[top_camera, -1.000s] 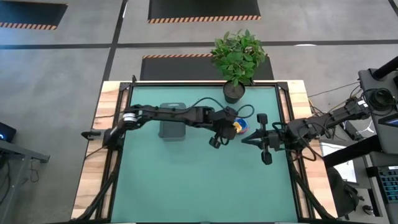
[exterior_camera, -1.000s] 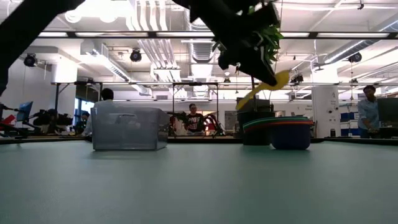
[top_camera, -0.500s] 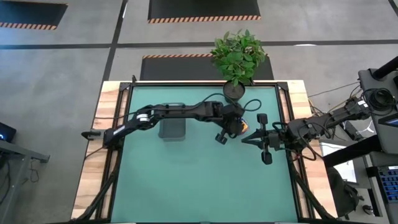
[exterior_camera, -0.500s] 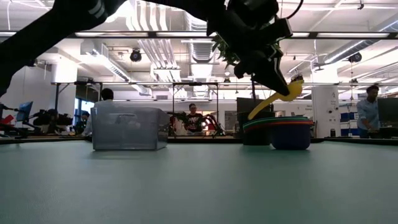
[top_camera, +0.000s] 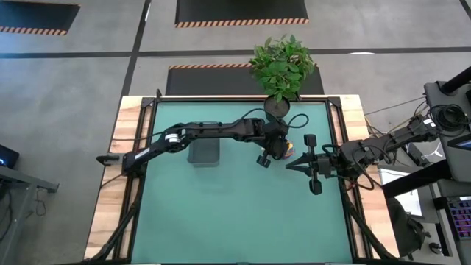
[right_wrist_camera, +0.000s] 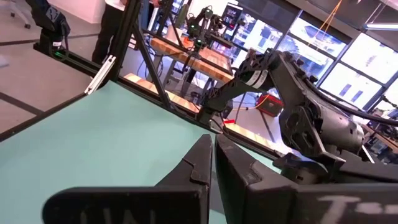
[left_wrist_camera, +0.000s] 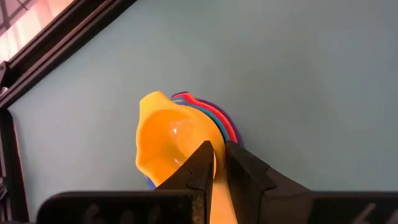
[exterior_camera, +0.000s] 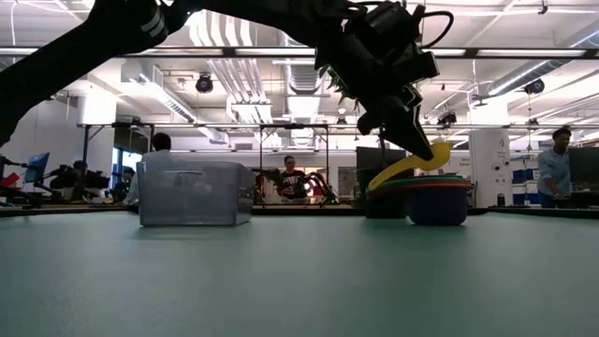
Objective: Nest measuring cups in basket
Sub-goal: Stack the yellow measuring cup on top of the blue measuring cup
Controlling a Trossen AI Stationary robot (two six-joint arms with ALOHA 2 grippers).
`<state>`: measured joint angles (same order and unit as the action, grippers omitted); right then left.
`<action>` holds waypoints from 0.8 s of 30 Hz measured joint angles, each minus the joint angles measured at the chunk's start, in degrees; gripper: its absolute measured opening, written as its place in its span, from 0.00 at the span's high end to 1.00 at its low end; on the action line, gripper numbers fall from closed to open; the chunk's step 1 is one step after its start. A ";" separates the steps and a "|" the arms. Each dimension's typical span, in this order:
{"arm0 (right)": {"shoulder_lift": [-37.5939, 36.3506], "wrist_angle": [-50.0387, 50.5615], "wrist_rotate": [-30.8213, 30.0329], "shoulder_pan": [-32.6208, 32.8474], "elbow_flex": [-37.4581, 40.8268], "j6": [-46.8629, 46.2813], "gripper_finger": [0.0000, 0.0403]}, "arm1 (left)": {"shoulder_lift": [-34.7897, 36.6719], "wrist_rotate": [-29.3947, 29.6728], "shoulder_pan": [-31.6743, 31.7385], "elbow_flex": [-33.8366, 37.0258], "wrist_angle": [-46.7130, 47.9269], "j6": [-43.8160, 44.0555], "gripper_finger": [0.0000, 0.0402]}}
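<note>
The basket (top_camera: 204,153) is seen at about 10 o'clock of the surface (top_camera: 221,221), dark grey, apart from the cups. The left gripper (left_wrist_camera: 216,167) is held over the stack of measuring cups (exterior_camera: 421,198) near 2 o'clock, its jaws pinched on the flat handle of the yellow cup (left_wrist_camera: 171,140), which is tilted onto the stack. Red, purple, cyan and blue rims are seen beneath it. The cups are judged light, stiff and smooth plastic, likely slippery; the handle is the best hold. The right gripper (top_camera: 288,166) waits at 3 o'clock, jaws clenched on nothing.
</note>
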<state>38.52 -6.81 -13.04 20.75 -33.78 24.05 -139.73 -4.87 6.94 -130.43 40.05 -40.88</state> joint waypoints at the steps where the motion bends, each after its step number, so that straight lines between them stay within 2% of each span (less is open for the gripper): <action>1: 0.02 0.02 0.00 0.00 0.00 -0.02 0.98 | -0.15 0.03 0.02 0.00 -0.36 -0.06 0.94; 7: 0.02 0.02 0.00 0.00 0.00 -0.01 0.98 | -0.82 2.67 0.01 0.01 -1.20 -0.09 0.94; 16: 0.02 0.02 -0.02 0.00 0.00 0.00 0.98 | -0.82 2.82 0.07 0.04 -1.25 0.27 0.93; 24: 0.02 0.04 -0.02 0.00 0.00 0.00 0.98 | -0.80 2.80 0.02 0.00 -1.57 0.92 0.77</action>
<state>38.54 -6.76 -13.06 20.75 -33.78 24.05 -140.54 -2.07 6.96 -130.43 38.48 -39.97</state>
